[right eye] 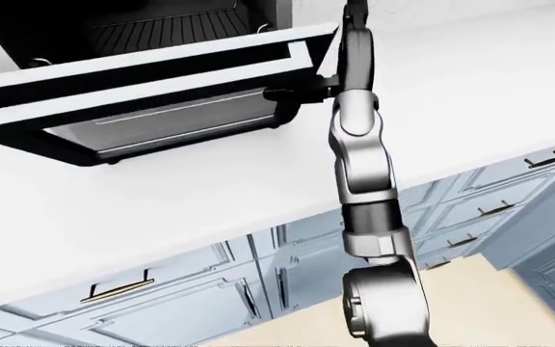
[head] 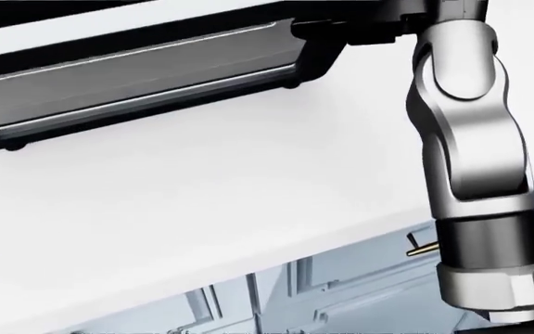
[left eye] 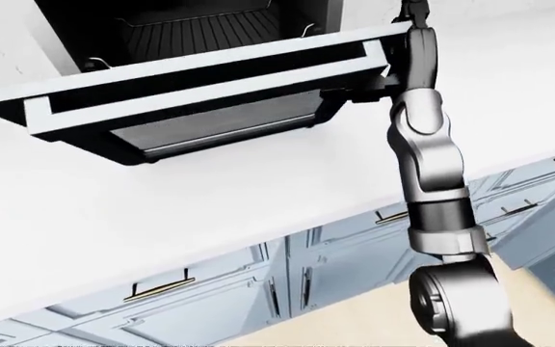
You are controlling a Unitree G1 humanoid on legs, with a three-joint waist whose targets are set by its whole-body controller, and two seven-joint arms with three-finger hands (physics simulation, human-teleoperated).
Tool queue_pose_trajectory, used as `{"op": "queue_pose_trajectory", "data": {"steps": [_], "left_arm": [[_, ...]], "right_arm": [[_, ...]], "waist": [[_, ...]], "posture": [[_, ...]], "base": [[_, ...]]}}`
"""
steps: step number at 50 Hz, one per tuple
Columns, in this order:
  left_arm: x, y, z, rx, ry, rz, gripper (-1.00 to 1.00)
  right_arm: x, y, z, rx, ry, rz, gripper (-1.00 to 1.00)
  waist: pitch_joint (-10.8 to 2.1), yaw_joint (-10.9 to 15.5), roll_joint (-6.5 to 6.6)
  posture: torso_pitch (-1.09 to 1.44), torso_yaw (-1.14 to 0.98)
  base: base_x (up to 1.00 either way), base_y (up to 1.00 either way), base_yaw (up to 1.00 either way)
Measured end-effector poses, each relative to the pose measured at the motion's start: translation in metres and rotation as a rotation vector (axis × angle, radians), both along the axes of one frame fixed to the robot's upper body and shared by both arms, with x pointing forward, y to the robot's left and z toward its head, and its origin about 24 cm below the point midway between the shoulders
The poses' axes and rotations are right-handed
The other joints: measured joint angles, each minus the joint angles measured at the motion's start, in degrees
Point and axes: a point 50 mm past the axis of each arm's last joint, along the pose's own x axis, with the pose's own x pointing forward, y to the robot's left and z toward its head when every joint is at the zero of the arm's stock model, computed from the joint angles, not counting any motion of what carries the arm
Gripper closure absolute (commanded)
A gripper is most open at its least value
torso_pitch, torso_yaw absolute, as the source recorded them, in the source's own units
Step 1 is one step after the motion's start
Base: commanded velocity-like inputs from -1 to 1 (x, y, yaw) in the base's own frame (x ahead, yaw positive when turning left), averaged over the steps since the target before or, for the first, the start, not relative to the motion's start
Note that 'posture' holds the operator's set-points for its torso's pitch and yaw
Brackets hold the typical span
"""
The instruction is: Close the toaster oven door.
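Note:
The toaster oven (left eye: pixel 191 29) sits at the top of the left-eye view with its rack showing inside. Its door (left eye: pixel 210 123) hangs partly raised, outer face and grey glass turned down toward me, and the pale handle bar (left eye: pixel 210 76) runs along its free edge. My right hand (left eye: pixel 379 83) stands against the door's right end. One dark finger (right eye: pixel 292 92) reaches left under the door's corner, and the hand is open, closed round nothing. The right forearm (head: pixel 466 118) rises from the bottom right. My left hand does not show.
The oven stands on a white counter (left eye: pixel 210 217) that crosses every view. Below the counter's edge are blue cabinet fronts with brass pulls (left eye: pixel 159 288). A strip of beige floor (left eye: pixel 354 329) shows at the bottom, beside my right elbow joint (left eye: pixel 456 307).

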Motion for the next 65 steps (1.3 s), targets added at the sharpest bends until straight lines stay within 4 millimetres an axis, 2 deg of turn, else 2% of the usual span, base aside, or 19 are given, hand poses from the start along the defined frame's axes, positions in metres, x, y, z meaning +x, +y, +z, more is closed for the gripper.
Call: {"op": "queue_pose_trajectory", "data": {"steps": [12,23,29,34,42,49,65], "left_arm": [[-0.002,-0.005,-0.004,0.004,0.004,-0.004,-1.00],[-0.016,-0.026,-0.008,0.024,-0.002,-0.039,-1.00],[-0.024,-0.031,0.002,0.047,-0.033,-0.036,-1.00],[-0.027,-0.038,0.001,0.043,-0.041,-0.046,-1.00],[-0.035,-0.058,0.004,0.044,-0.049,-0.101,-1.00],[-0.045,-0.078,-0.007,0.034,-0.037,-0.164,-1.00],[-0.059,-0.104,-0.019,0.040,-0.022,-0.240,-1.00]], "right_arm": [[0.018,0.003,0.003,-0.019,0.006,-0.005,-1.00],[0.023,0.001,0.009,-0.048,-0.003,-0.014,-1.00],[0.026,0.002,0.010,-0.054,-0.002,-0.012,-1.00],[0.028,0.002,0.011,-0.058,-0.008,-0.019,-1.00],[0.030,0.004,0.015,-0.067,-0.008,-0.016,-1.00],[0.030,0.002,0.018,-0.070,-0.019,-0.020,-1.00],[0.033,0.000,0.025,-0.089,-0.025,-0.027,-1.00]], "waist": [[0.11,-0.1,0.29],[0.33,0.1,0.11],[0.31,0.1,-0.11],[0.26,0.2,0.04],[0.38,0.1,-0.02],[0.40,0.2,-0.12],[0.37,0.4,-0.74]], "posture": [[0.00,0.00],[0.00,0.00],[0.00,0.00],[0.00,0.00],[0.00,0.00],[0.00,0.00],[0.00,0.00]], "base": [[0.00,0.00,0.00],[0.00,0.00,0.00],[0.00,0.00,0.00],[0.00,0.00,0.00],[0.00,0.00,0.00],[0.00,0.00,0.00],[0.00,0.00,0.00]]}}
